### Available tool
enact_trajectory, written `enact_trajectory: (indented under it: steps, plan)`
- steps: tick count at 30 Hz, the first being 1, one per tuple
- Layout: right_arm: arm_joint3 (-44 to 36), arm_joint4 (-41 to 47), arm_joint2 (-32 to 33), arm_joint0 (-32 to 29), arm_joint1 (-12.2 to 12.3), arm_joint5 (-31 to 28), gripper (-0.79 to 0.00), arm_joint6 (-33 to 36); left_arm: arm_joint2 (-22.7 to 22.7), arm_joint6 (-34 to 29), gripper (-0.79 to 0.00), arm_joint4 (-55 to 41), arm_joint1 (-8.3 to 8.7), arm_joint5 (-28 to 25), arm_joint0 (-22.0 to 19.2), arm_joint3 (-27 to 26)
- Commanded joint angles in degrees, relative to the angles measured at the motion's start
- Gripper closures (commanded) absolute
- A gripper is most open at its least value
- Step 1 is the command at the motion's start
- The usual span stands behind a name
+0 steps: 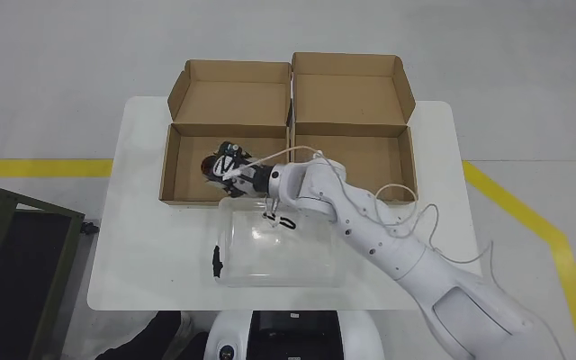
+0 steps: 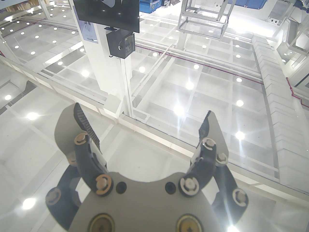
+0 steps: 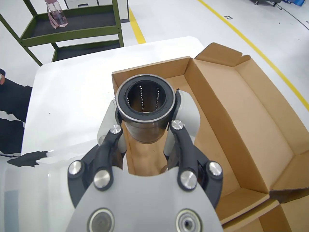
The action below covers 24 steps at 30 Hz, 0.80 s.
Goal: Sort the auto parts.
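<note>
the right gripper (image 1: pixel 225 167) is over the left box (image 1: pixel 184 162), which sits at about 11 o'clock on the white table (image 1: pixel 144 225). its fingers are closed part way around a short metal cylinder (image 3: pixel 144 121), one finger pressing on each side of the cylinder's body. the cylinder is dark, hollow and ringed with a black lip, and rows of tiny balls run down the inside of its bore. it is held over the inside of the left box, close to the 6 o'clock wall; whether it touches the cardboard floor cannot be told. the right arm runs in from about 5 o'clock, crossing above a clear tub (image 1: pixel 279 252) that stands at 6 o'clock on the table, just beside the near walls of both boxes. a small black piece (image 1: pixel 216 261) sits at the tub's 9 o'clock edge; what it is cannot be made out. the right box (image 1: pixel 351 157) lies at about 1 o'clock, touching the left box, and both have their lids folded back toward 12 o'clock. the left gripper (image 2: pixel 143 112) points up at the ceiling with its toothed fingers spread wide and nothing between them. off the table, toward 9 o'clock, a green shelf cart (image 3: pixel 72 25) carries a pink bottle (image 3: pixel 56 10).
</note>
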Motion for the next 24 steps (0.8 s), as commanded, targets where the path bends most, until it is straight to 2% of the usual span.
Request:
enact_trajectory:
  steps: [1, 24]
  plan:
    - [1.54, -0.01, -0.27, 0.43, -0.48, 0.48, 0.0, 0.14, 0.0, 0.0, -0.785, 0.0, 0.0, 0.0, 0.0, 0.0]
    - [12.96, -0.53, -2.46, 3.83, -5.29, 2.9, 0.0, 5.96, 0.0, 0.0, -0.785, 0.0, 0.0, 0.0, 0.0, 0.0]
